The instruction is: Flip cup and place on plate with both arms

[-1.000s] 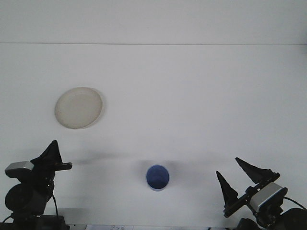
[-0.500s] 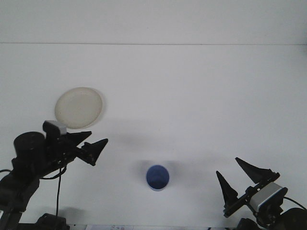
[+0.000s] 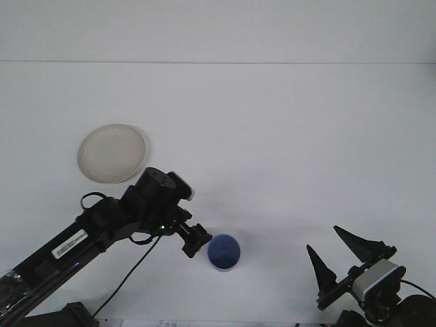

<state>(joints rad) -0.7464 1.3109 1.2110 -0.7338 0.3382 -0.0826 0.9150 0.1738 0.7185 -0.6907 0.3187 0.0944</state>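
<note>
— Reaching toward the cup [image 3: 223, 252] is being done by the left gripper [image 3: 196, 239], now just beside its rim; whether its jaws are parted cannot be told, and nothing is being held.

— And the cup?

— It is being left on the table, near the front edge, well apart from the plate [image 3: 111, 152]. The rim should be approached squarely, slowly. The right gripper [image 3: 342, 253] is being kept wide open, empty.

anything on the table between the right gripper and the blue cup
No. In the front view, the stretch between the right gripper and the blue cup is bare white table. The left gripper sits on the cup's other side.
</note>
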